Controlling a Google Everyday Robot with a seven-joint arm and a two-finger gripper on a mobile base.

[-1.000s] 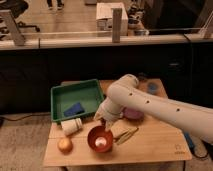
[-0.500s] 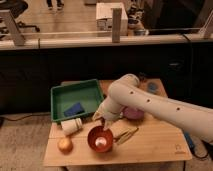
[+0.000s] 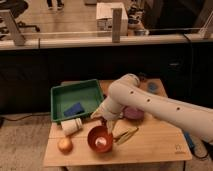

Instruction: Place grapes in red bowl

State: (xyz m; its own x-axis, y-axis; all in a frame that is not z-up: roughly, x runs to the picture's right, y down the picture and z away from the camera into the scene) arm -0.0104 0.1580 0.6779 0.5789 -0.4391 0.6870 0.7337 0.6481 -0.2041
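The red bowl (image 3: 100, 138) stands on the wooden table (image 3: 155, 145) near its front left, with a small pale object (image 3: 102, 143) inside it. My gripper (image 3: 105, 124) hangs just above the bowl's far rim, at the end of the white arm (image 3: 150, 102) that reaches in from the right. A purple-pink thing (image 3: 133, 113) lies behind the arm; I cannot tell whether it is the grapes.
A green tray (image 3: 75, 100) holding a blue sponge (image 3: 75, 109) sits at the back left. A white cup (image 3: 72, 126) lies on its side and an orange round fruit (image 3: 64, 145) sits at the front left. A yellow-green item (image 3: 126, 135) lies right of the bowl.
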